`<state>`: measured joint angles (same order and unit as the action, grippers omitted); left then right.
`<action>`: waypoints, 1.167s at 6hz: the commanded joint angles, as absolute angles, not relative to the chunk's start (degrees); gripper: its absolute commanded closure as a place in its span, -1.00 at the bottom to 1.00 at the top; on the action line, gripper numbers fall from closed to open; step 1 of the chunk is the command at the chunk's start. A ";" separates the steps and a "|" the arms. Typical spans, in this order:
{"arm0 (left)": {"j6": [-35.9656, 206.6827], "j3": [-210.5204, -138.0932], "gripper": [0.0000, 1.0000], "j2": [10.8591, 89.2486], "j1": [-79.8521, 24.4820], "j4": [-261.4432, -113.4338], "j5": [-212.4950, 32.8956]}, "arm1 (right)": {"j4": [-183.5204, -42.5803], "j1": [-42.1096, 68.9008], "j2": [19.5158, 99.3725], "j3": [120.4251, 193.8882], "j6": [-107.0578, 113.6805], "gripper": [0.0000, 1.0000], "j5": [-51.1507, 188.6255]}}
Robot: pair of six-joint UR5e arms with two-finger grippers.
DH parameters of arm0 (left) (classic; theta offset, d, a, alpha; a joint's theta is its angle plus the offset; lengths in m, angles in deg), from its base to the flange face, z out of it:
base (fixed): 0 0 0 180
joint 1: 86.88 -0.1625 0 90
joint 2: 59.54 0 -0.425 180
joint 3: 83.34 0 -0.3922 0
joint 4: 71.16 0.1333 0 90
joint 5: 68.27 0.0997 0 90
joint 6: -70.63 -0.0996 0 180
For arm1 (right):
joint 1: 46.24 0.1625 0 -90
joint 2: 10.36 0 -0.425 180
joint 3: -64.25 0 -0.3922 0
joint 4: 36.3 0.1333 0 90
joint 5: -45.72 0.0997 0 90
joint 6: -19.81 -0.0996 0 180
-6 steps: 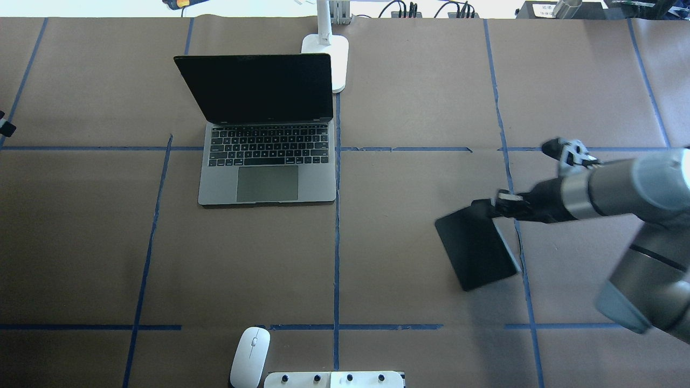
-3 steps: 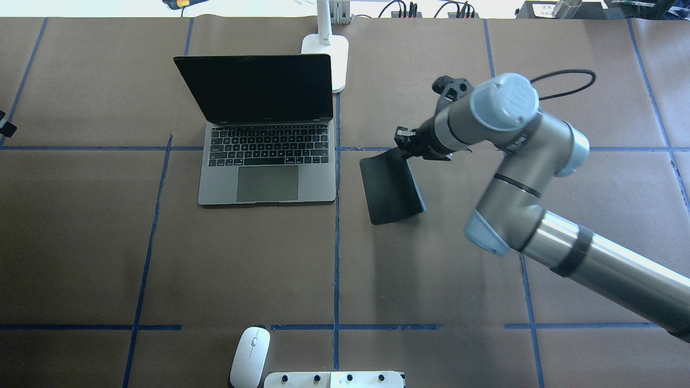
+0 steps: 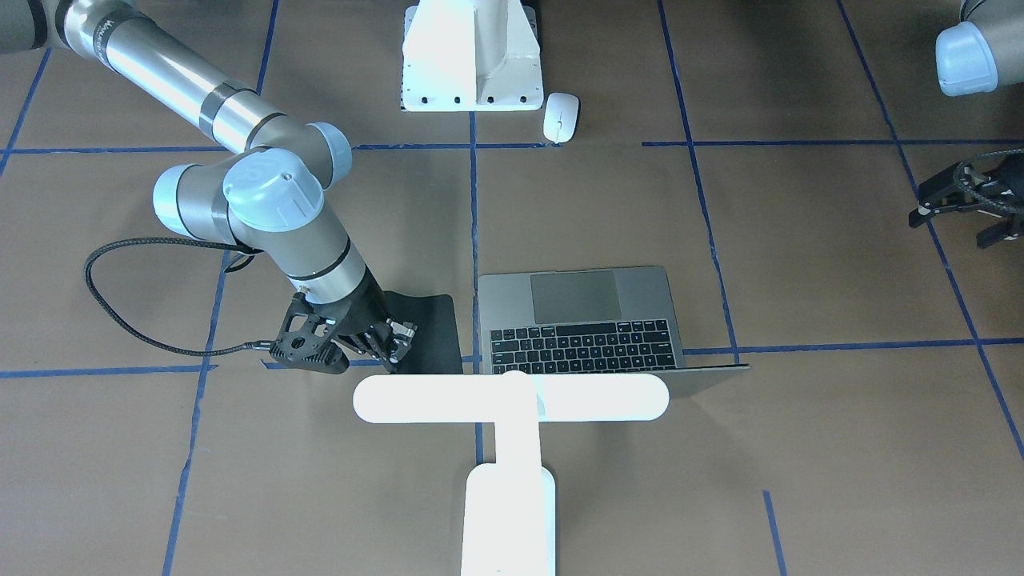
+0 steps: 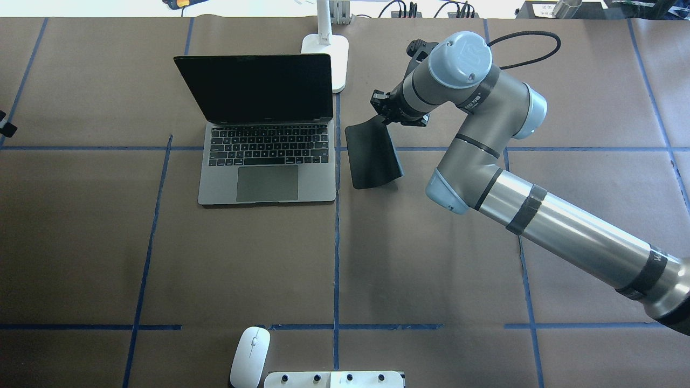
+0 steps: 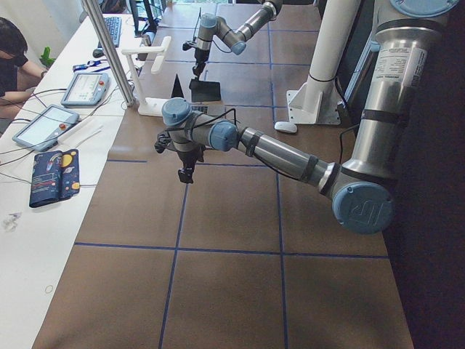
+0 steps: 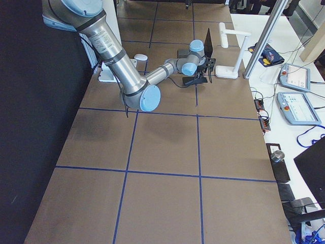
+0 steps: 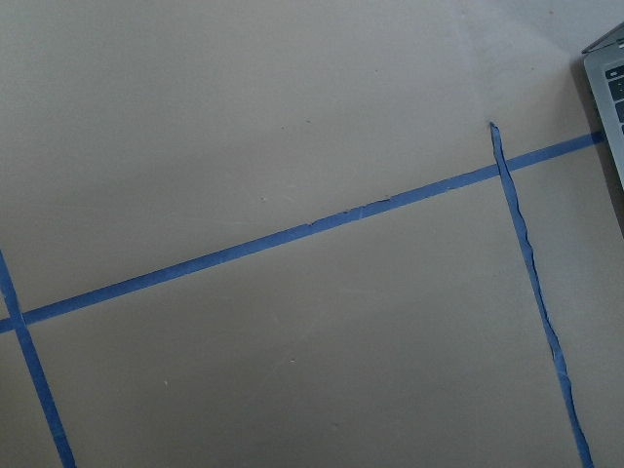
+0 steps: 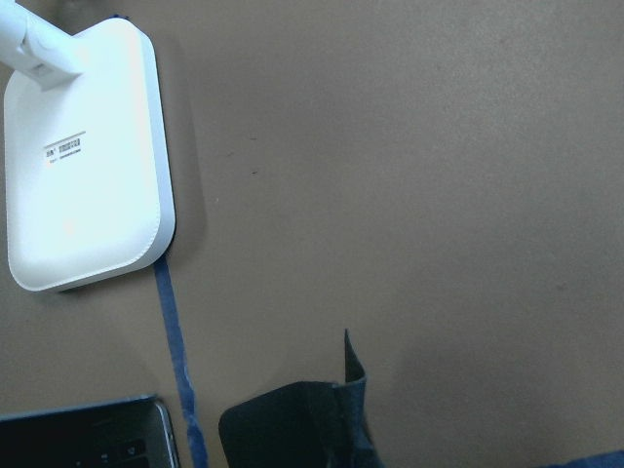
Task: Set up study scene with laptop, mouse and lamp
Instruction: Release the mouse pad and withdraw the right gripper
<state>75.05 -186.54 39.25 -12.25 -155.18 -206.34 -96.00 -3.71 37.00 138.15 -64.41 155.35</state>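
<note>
The laptop (image 4: pixel 267 161) stands open at the table's far left-centre, its screen dark; it also shows in the front view (image 3: pixel 584 320). The white lamp (image 3: pixel 512 398) stands behind it, its base (image 4: pixel 330 59) beside the lid. The white mouse (image 4: pixel 250 355) lies at the near edge by the pedestal; it also shows in the front view (image 3: pixel 561 117). My right gripper (image 4: pixel 384 110) is shut on the far edge of a black pad (image 4: pixel 373 156) and holds it tilted just right of the laptop. My left gripper (image 3: pixel 956 204) hangs open and empty far to the left.
The white bolted pedestal (image 3: pixel 472 56) stands at the near edge by the mouse. Blue tape lines (image 4: pixel 336 242) cross the brown table cover. The right arm's cable (image 3: pixel 120 320) loops over the table. A metal post, tablets and an operator are beyond the far edge.
My right arm has swung left and away from me with the black pad, from the table's right side to just right of the laptop. Laptop, lamp and mouse have not moved.
</note>
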 commanded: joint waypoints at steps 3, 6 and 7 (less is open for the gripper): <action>79.58 -188.35 -1.00 41.09 -12.61 -155.36 -207.13 | -96.85 -1.86 37.71 137.20 -60.99 -1.00 157.58; 84.12 -196.51 -1.00 41.18 -22.68 -156.59 -203.29 | -104.37 6.64 43.49 139.82 -43.28 -1.00 168.64; 91.91 -200.46 -1.00 41.18 -29.16 -156.68 -198.66 | -108.86 9.81 46.91 143.32 -35.03 -1.00 171.11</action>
